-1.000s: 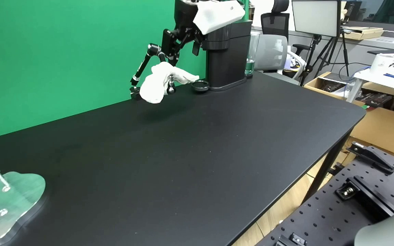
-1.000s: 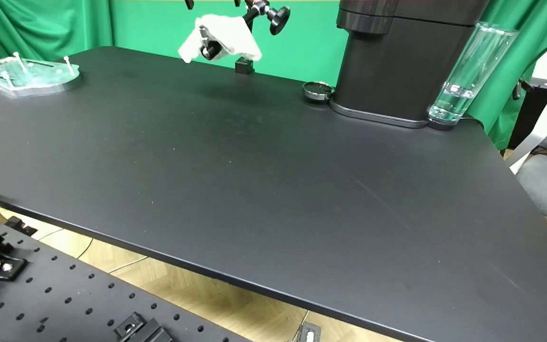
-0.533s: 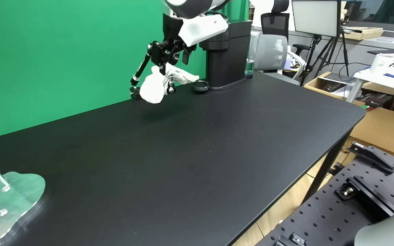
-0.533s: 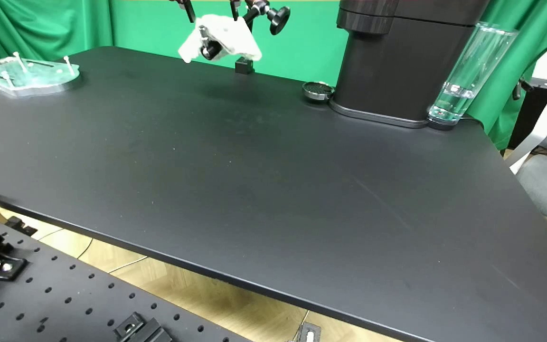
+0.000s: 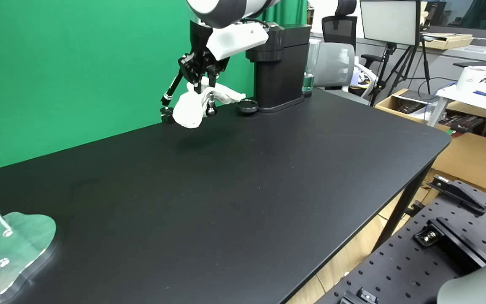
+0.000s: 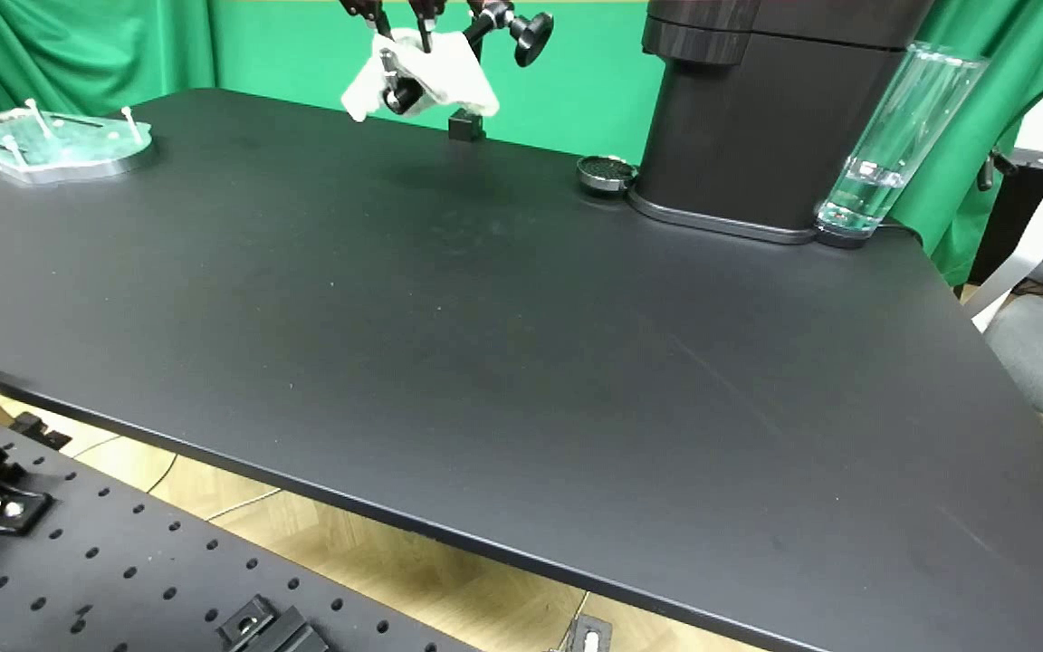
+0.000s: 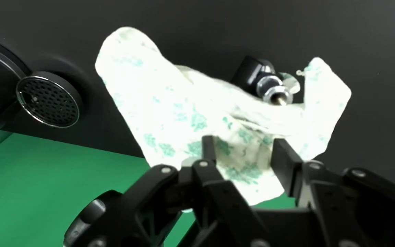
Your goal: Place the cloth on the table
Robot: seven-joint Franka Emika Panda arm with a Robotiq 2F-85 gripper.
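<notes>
The cloth, white with green print, hangs over a small metal-tipped holder above the back of the black table. In both exterior views it appears as a crumpled white bundle off the tabletop. My gripper points down onto the cloth, one finger on each side of a raised fold. The fingers stand partly apart, and cloth shows in the gap between them. Whether the pads touch the fold is unclear. In an exterior view the fingertips of my gripper overlap the cloth's upper part.
A black machine with a clear water tank stands right of the cloth, a round drip grate at its foot. A jointed black stand arm rises behind the cloth. A greenish clear plate with pegs lies at the table's far end.
My gripper has come down and to the left onto the cloth, and its fingers have moved closer together. The cloth has barely stirred.
</notes>
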